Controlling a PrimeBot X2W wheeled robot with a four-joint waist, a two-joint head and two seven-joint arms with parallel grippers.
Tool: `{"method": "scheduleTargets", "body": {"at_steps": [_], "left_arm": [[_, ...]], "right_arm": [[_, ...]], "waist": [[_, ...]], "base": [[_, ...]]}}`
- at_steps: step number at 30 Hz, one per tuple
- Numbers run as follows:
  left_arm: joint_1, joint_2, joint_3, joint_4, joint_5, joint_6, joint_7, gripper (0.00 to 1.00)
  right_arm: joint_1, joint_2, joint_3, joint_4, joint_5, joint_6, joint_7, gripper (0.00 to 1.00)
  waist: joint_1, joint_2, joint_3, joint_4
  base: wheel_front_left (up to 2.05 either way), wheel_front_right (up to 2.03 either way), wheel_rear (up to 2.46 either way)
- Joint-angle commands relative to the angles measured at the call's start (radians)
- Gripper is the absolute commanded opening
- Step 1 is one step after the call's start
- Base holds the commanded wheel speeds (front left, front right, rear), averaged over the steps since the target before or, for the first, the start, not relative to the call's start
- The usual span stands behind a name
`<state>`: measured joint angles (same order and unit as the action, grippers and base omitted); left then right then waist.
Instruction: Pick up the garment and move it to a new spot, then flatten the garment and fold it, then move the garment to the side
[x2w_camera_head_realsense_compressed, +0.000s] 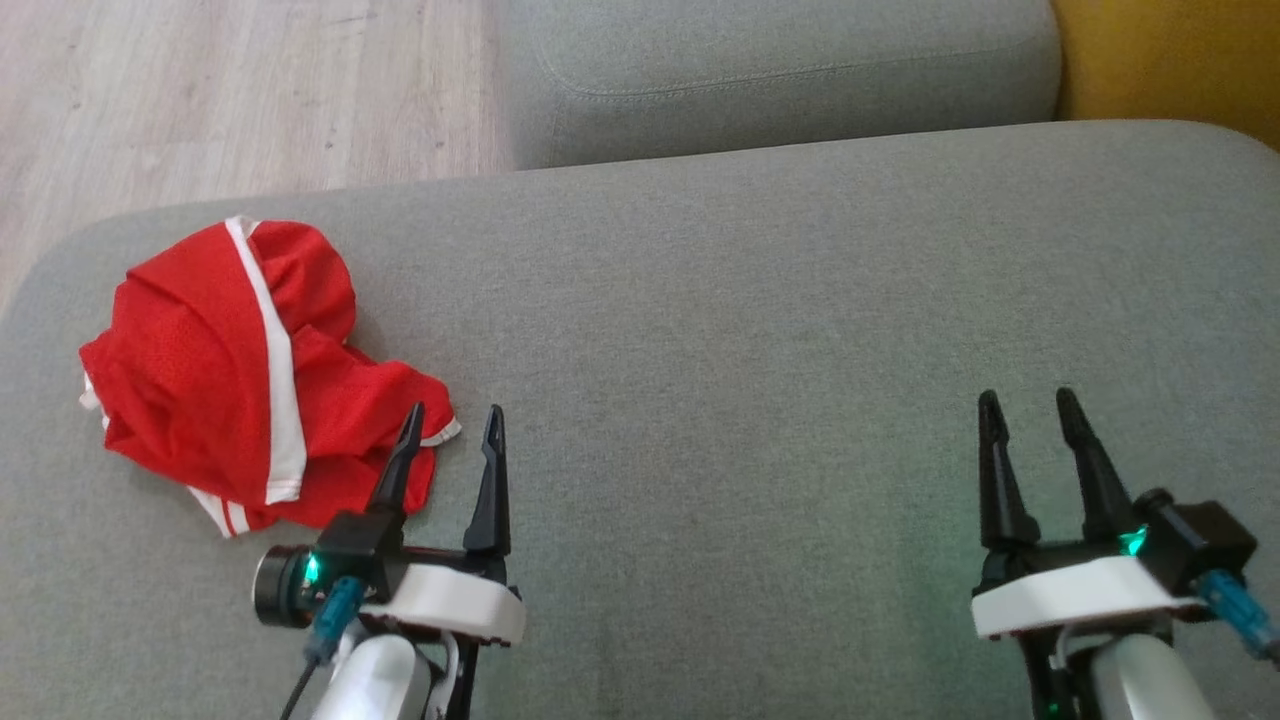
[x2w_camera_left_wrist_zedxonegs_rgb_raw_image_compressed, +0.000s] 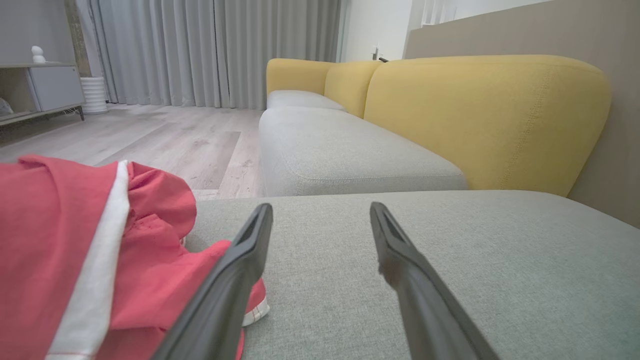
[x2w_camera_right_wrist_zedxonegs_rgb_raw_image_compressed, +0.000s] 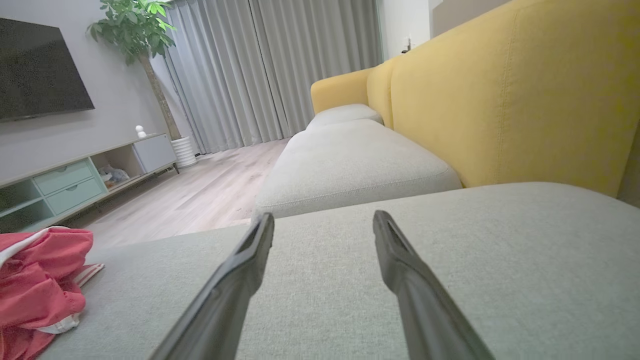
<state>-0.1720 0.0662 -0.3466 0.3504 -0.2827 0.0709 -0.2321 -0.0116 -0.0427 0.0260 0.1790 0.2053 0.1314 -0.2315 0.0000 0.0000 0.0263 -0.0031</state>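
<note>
Before me I see a broad grey fabric sofa cushion (x2w_camera_head_realsense_compressed: 760, 330). A crumpled red mesh garment with white stripes (x2w_camera_head_realsense_compressed: 240, 370) lies at its left end. My left gripper (x2w_camera_head_realsense_compressed: 455, 415) stands wide and empty at the garment's edge; my right gripper (x2w_camera_head_realsense_compressed: 1028, 398), wide too, is well apart.

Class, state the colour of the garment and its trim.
Red garment, white trim; head view.

- Red garment (x2w_camera_head_realsense_compressed: 200, 370), white stripes, crumpled at left end of grey seat cushion (x2w_camera_head_realsense_compressed: 750, 330).
- Left tool (x2w_camera_head_realsense_compressed: 455, 410): fingers spread, at garment's lower-right edge; one finger overlaps the cloth, contact unclear.
- Right tool (x2w_camera_head_realsense_compressed: 1028, 396): fingers spread, over bare cushion, well apart from garment.
- Pale wood floor (x2w_camera_head_realsense_compressed: 200, 90) upper left; yellow upholstery (x2w_camera_head_realsense_compressed: 1170, 55) top right.
</note>
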Motion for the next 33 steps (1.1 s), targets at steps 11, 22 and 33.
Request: {"method": "scheduleTargets", "body": {"at_steps": [11, 22, 33], "left_arm": [[0.025, -0.014, 0.079, -0.065, 0.028, -0.001, -0.03, 1.0], [0.025, -0.016, 0.077, -0.038, 0.019, -0.012, -0.03, 1.0], [0.019, -0.016, 0.112, -0.008, 0.038, -0.007, -0.03, 1.0]], "right_arm": [[-0.049, -0.008, 0.086, 0.085, 0.016, -0.001, -0.03, 1.0], [-0.062, -0.008, 0.088, 0.083, 0.027, -0.001, -0.03, 1.0], [-0.048, -0.008, 0.133, 0.061, 0.039, -0.001, -0.03, 1.0]], "waist": [[0.0, 0.0, -0.009, -0.005], [0.0, 0.0, -0.005, 0.007], [0.0, 0.0, -0.015, 0.125]], "base": [[0.0, 0.0, 0.0], [0.0, 0.0, 0.0], [0.0, 0.0, 0.0]]}}
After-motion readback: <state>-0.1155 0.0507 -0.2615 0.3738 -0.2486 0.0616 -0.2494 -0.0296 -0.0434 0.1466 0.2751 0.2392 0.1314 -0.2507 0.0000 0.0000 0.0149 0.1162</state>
